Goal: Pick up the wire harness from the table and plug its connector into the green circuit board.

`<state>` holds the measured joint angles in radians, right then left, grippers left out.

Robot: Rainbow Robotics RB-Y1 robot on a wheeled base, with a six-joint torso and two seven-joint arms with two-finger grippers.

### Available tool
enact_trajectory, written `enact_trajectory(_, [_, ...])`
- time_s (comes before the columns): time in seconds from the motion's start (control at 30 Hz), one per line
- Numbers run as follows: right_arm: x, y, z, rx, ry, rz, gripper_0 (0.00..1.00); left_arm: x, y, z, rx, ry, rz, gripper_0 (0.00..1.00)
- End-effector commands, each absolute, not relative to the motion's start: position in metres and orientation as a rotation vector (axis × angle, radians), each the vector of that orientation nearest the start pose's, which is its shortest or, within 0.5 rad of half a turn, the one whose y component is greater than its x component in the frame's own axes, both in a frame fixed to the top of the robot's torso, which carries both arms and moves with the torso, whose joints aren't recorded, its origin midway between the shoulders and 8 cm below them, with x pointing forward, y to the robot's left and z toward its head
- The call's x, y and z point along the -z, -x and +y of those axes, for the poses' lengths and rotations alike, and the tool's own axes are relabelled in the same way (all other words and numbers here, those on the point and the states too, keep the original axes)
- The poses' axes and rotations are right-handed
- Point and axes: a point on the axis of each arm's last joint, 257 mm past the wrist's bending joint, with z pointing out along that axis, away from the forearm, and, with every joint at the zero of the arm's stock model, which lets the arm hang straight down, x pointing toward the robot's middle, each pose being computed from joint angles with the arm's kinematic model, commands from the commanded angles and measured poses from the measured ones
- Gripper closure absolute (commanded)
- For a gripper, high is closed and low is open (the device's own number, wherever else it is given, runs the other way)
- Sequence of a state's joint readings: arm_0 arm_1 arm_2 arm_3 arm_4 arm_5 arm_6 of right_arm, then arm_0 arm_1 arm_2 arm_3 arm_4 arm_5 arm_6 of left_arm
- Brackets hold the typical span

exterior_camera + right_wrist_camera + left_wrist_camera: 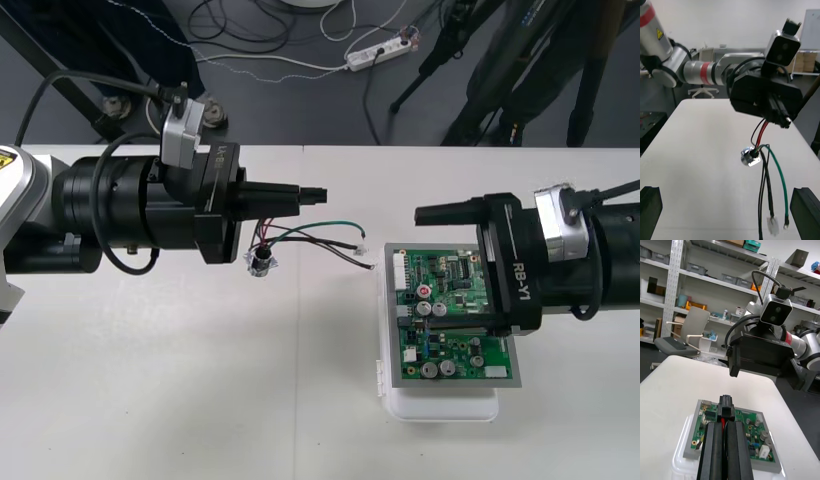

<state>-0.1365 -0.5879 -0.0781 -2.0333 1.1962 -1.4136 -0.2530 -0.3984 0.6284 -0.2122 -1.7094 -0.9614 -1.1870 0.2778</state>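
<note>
Left jaws clamp plug (726, 405); right jaws wide, above board (450, 277).

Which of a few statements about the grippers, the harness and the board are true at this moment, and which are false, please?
1. The left gripper is shut on the plug. True.
2. The plug is already seated in the board. False: it is held in the left gripper, short of the board.
3. The right gripper is open over the board. True.
4. The socket lies on the board. False: it hangs by the wires beneath the left gripper, away from the board.
5. The board sits on a white base. True.
</note>
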Motion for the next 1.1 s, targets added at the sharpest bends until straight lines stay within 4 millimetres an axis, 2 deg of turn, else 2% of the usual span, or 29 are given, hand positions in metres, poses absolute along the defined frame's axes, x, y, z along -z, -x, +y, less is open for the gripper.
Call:
enact_trajectory(0.03, [0.092, -0.295, -0.102, -0.842, 1.568, 1.232, 0.0, 0.057, -0.359, 0.042, 1.095, -1.322, 1.054, 1.0])
enact_trajectory(0.27, [0.117, -0.3, -0.138, -0.758, 1.652, 1.412, 0.0, 0.075, -0.361, 0.048, 1.104, -1.338, 1.068, 1.0])
enact_trajectory(0.43, [0.12, -0.323, -0.164, -0.615, 1.637, 1.5, 0.0, 0.086, -0.364, 0.049, 1.083, -1.351, 1.081, 1.0])
enact_trajectory(0.63, [0.135, -0.337, -0.193, -0.472, 1.679, 1.589, 0.0, 0.102, -0.363, 0.049, 1.084, -1.354, 1.111, 1.0])
enact_trajectory(1.1, [0.182, -0.352, -0.26, -0.19, 1.781, 1.802, 0.0, 0.133, -0.351, 0.047, 1.103, -1.328, 1.151, 1.0])
